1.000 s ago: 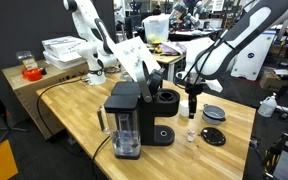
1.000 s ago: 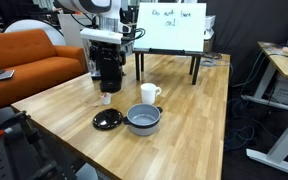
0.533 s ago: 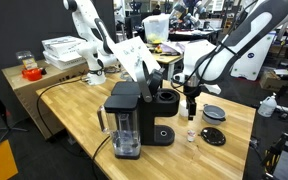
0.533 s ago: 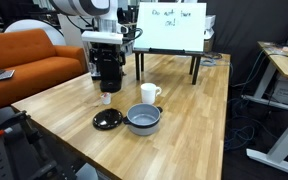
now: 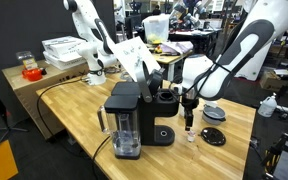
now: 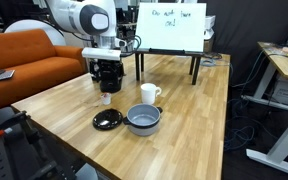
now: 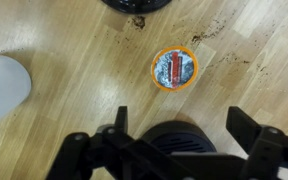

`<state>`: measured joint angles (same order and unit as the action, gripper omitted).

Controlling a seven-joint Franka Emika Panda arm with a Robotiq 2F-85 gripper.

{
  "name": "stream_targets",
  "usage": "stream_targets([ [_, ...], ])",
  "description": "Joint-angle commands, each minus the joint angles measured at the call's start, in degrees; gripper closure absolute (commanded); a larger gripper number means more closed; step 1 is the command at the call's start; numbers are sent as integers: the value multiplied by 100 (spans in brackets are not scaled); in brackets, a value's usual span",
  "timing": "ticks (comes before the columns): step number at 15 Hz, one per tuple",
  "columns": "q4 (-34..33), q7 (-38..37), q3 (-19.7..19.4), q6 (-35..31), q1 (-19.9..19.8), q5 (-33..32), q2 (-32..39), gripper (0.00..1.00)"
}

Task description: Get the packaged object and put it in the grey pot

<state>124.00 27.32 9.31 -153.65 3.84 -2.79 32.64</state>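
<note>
Sits lower over table [image 6: 54,112] than second ago. Pincer [image 7: 182,120] wide open, empty. Packaged object [image 7: 174,68] just below and ahead of fingertips, untouched, flat on wood. Grey pot [image 6: 142,129] well off to side of pincer, near white cup [image 6: 148,94] and black disc [image 6: 107,119].

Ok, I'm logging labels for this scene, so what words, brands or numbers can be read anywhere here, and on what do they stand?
On the whiteboard: two lines of dark handwriting, too small and blurred to read.
On the packaged object, in the wrist view: a silver foil lid with a red mark, print too blurred to read.
On the black coffee machine: no legible brand or label.
Nothing else readable shows.
</note>
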Motion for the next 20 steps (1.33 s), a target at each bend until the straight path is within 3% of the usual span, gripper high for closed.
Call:
stream_targets([
  [1,33,-346,86,-407,-124,-38,136,0],
  [8,234,-883,36,-880,-163,-44,212,0],
  [20,302,-1019,25,-793,-228,-55,311,0],
])
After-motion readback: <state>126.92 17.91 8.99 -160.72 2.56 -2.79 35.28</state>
